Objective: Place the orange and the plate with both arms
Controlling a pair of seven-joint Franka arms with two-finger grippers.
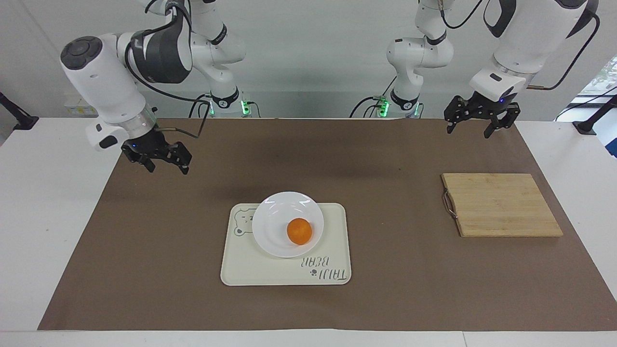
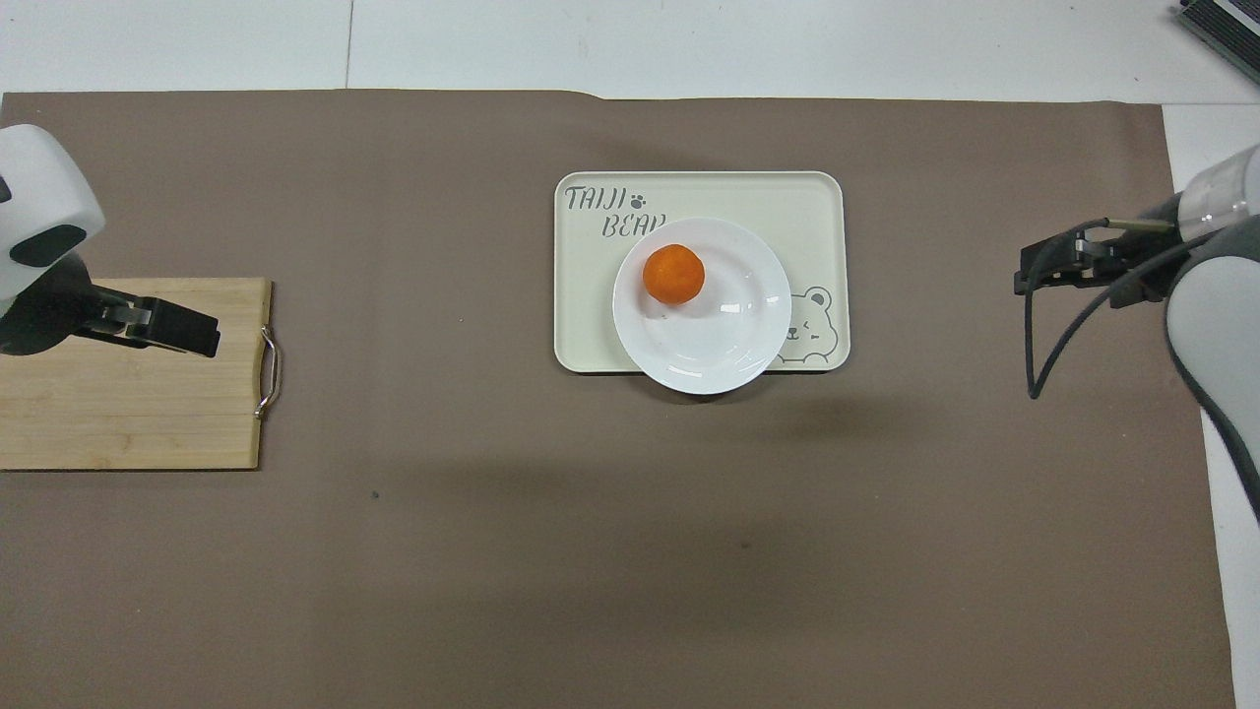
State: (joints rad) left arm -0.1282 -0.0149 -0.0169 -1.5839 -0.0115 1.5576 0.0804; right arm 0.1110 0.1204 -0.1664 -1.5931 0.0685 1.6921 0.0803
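The orange (image 1: 299, 231) (image 2: 674, 274) lies in the white plate (image 1: 277, 217) (image 2: 719, 345). The plate rests on the cream bear tray (image 1: 332, 217) (image 2: 787, 197) and overhangs the tray's edge nearer the robots. My right gripper (image 1: 167, 168) (image 2: 1029, 271) hangs open and empty in the air over the brown mat at the right arm's end of the table, well apart from the plate. My left gripper (image 1: 468, 131) (image 2: 209, 340) waits raised and open at the left arm's end, holding nothing.
A bamboo cutting board (image 1: 501, 205) (image 2: 128, 414) with a metal handle lies at the left arm's end of the table. A brown mat (image 1: 385, 289) covers most of the white table.
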